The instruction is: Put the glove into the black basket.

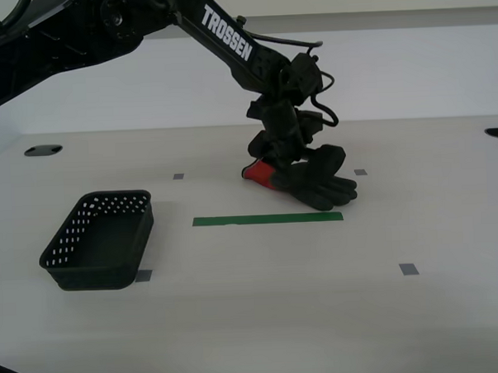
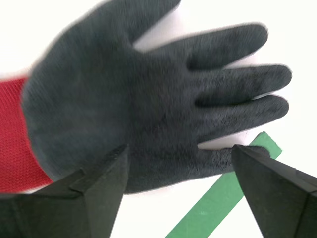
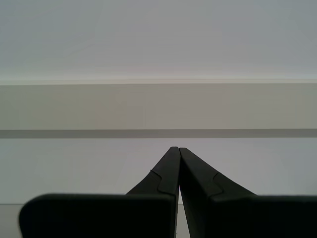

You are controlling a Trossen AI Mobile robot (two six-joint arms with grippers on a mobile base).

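Observation:
The glove (image 1: 315, 177), dark grey with a red cuff, lies flat on the table just beyond the green tape strip (image 1: 267, 219). My second gripper (image 1: 283, 162) is open right above the glove's palm and cuff end. In the second wrist view the glove (image 2: 148, 109) fills the frame, its red cuff (image 2: 15, 134) to one side, with the two open fingertips (image 2: 104, 183) straddling the palm. The black basket (image 1: 101, 239) stands empty at the exterior view's left. My first gripper (image 3: 177, 151) is shut and empty, pointing at a wall, away from the table.
Small grey tape squares (image 1: 409, 269) mark the tabletop. Two dark cable holes (image 1: 42, 150) sit at the table's far corners. A cable lies at the front corner at the exterior view's left.

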